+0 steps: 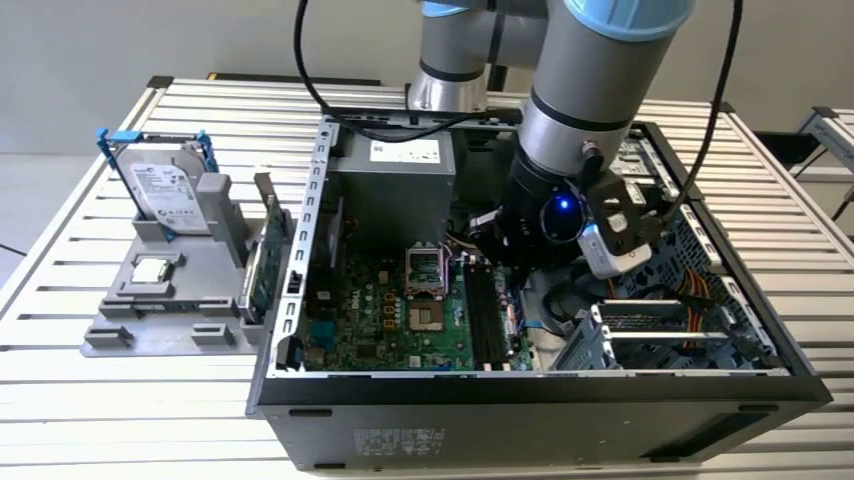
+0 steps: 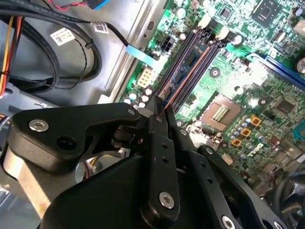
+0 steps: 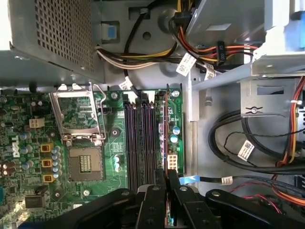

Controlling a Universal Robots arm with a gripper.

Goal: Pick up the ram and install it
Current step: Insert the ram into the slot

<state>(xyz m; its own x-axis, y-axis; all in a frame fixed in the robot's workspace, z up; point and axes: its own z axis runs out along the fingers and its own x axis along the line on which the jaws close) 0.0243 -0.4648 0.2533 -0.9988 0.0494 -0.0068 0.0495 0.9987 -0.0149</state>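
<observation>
The ram (image 3: 165, 133) is a thin dark stick seen edge-on. It stands upright along the memory slot nearest the case wall, beside the other dark slots (image 3: 138, 138). In the second wrist view the ram (image 2: 187, 67) runs from the fingertips toward the white slot clips. My gripper (image 3: 166, 174) is shut on the middle of the stick, its black fingers (image 3: 151, 200) pressed against both faces; it shows the same way in the second wrist view (image 2: 160, 108). In the exterior view the arm's wrist (image 1: 561, 215) reaches down into the open computer case (image 1: 534, 385) over the motherboard (image 1: 400, 320).
The CPU socket (image 3: 86, 162) lies beside the slots. Cable bundles (image 3: 248, 143) and the drive cage (image 1: 667, 330) crowd the side of the ram near the case wall. Outside the case, a grey fixture (image 1: 160, 310) holds a hard drive (image 1: 167, 190) and a green card (image 1: 271, 260).
</observation>
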